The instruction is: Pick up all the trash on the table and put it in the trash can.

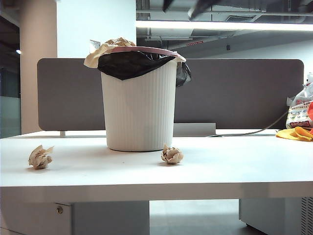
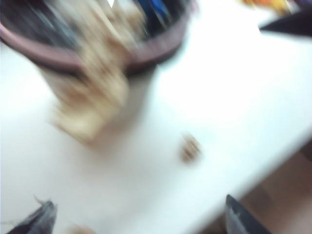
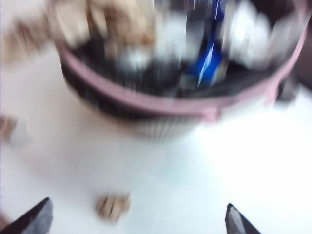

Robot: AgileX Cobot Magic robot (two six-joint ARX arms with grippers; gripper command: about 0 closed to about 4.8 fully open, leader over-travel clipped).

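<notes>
The white ribbed trash can (image 1: 140, 107) with pink rim and black liner stands mid-table. One beige paper wad (image 1: 110, 48) hangs over its left rim. Two wads of trash lie on the table (image 1: 234, 166): one far left (image 1: 40, 156), one by the can's front foot (image 1: 172, 154). Both wrist views are blurred and look down on the can from high up. My left gripper (image 2: 139, 222) is open, with a wad (image 2: 190, 147) on the table below. My right gripper (image 3: 138, 222) is open above another wad (image 3: 113, 205). Neither holds anything.
A grey divider panel (image 1: 244, 93) runs behind the can. A white printed bag (image 1: 299, 112) and yellow-orange items (image 1: 296, 133) sit at the far right, with a cable (image 1: 254, 131) beside them. Dark arm parts (image 1: 198, 7) show at the top edge.
</notes>
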